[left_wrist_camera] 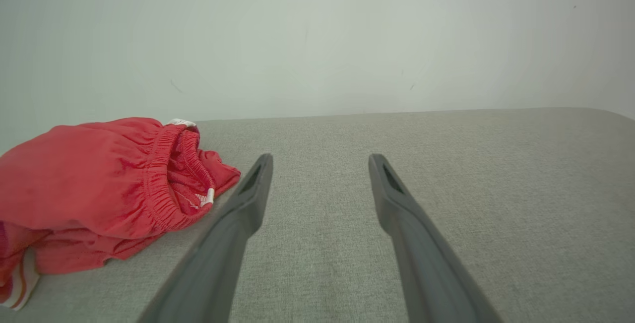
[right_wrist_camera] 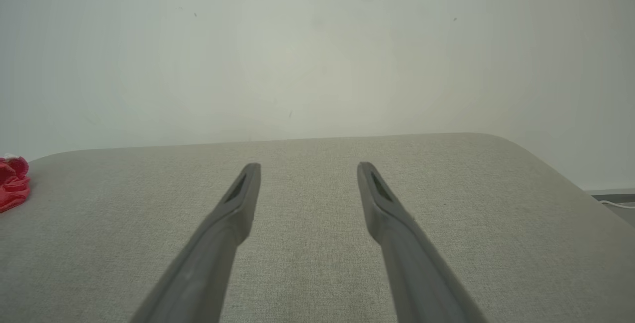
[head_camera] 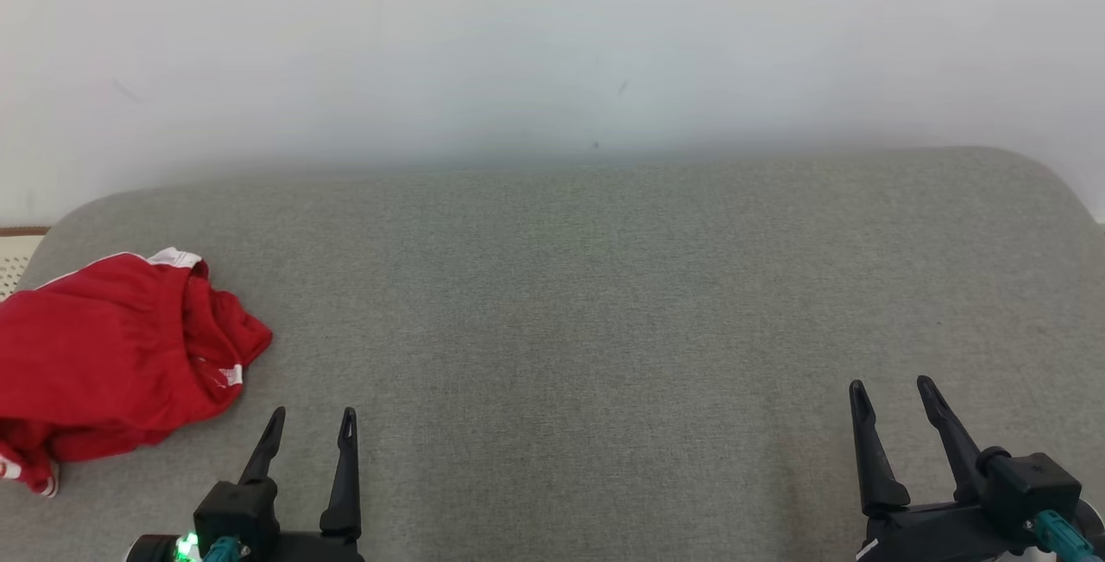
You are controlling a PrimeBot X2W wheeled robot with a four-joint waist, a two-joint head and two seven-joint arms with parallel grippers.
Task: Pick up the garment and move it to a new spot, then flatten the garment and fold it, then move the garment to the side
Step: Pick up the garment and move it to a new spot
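- Left wrist view first: my left tool (left_wrist_camera: 321, 158) has its two dark fingers spread wide with nothing between them, hanging low over the grey cloth of the counter (left_wrist_camera: 496, 189).
- In the head view my right tool (head_camera: 891, 382) is likewise wide open and empty. It sits low at the right, well apart from the left one.
- Outward from the left tool, the red garment (left_wrist_camera: 99, 174) lies in a crumpled heap at the counter's left end. It is just beside the tool's left finger and, as far as I can tell, not touching it.
- Its gathered elastic waistband (left_wrist_camera: 163, 174) faces the tool, with a small white tag (left_wrist_camera: 210, 196) at the near fold and white trim (left_wrist_camera: 22, 283) at the bottom corner.
- In the right wrist view a red edge of it peeks in at the far left, so the right tool is well away from it.
- The middle of the counter is bare cloth up to the pale wall (head_camera: 552, 44).
- My reading is that I am at the first step, the pick-up: nothing is grasped, flattened or folded.
- As I judge it, the next move is to swing the left tool over the heap, lower it and close on a raised fold near the waistband.
- From there I would carry the heap to the open middle. It looks soft and layered, so I expect the rest to trail behind the pinch.
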